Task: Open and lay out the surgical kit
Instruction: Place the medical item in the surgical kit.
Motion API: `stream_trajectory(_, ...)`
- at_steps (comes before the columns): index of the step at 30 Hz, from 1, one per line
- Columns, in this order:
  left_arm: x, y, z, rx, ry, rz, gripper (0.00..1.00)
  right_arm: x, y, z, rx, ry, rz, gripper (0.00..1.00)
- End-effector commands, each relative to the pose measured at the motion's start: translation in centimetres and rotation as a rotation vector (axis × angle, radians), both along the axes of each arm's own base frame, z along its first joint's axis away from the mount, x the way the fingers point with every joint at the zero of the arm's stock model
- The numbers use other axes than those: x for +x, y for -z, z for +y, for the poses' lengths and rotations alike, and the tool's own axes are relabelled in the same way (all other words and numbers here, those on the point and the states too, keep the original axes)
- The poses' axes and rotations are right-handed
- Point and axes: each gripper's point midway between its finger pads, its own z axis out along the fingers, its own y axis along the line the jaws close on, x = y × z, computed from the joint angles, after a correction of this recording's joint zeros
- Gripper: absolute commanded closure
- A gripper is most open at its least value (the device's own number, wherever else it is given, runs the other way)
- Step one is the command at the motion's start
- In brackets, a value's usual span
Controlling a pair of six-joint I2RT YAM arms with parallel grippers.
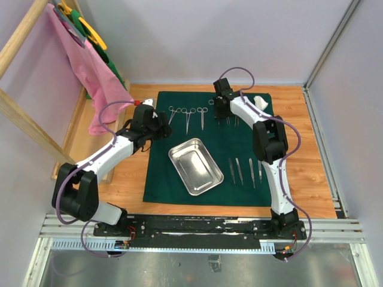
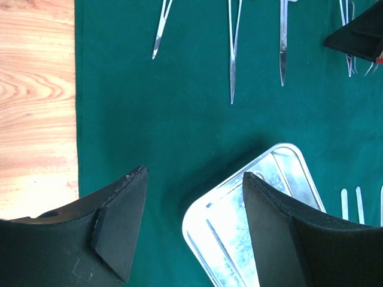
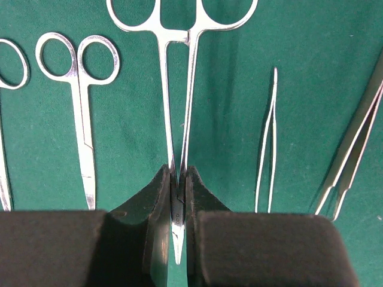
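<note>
"Which hand is nearer the steel tray (image 1: 194, 166)?"

"My left hand (image 2: 191, 221). It's hanging released over the green cloth (image 1: 161, 179), just off the tray's far-left corner. Beyond the tray, near the cloth's far edge, my right hand (image 3: 178, 197) is clenching the forceps (image 3: 167, 107) by the tip end. Their long axis is pointing straight away from that hand, rings farthest out. I'm judging that the right arm is setting them down lengthwise."

High overhead view, two close downward wrist views, green cloth (image 1: 158, 179) in all.
</note>
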Motion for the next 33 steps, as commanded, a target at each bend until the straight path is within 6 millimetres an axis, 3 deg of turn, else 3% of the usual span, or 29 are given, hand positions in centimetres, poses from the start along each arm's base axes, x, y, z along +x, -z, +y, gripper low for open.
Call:
stream_trajectory(1,1.2,-1.0,-0.4,-0.016,0.024,-0.041,0.31,1.0,0.6,-0.3,0.021,0.066,-0.013,0.99)
stream_trajectory(8,1.4,-0.5,-0.7,-0.025,0.027,-0.034,0.31,-0.3,2.3,-1.4,0.003,0.111,0.028,0.90)
stream_trajectory(16,1.7,-0.1,-0.8,-0.023,0.026,-0.030,0.32,-1.4,3.9,-1.7,0.016,0.121,0.067,0.90)
stream_trajectory(30,2.0,0.6,-1.1,-0.034,0.024,-0.017,0.32,-3.9,4.0,-2.2,0.013,0.079,0.098,0.89)
stream_trajectory(33,2.0,0.8,-1.1,-0.034,0.022,-0.012,0.32,-3.7,3.8,-2.1,0.011,0.069,0.090,0.80)
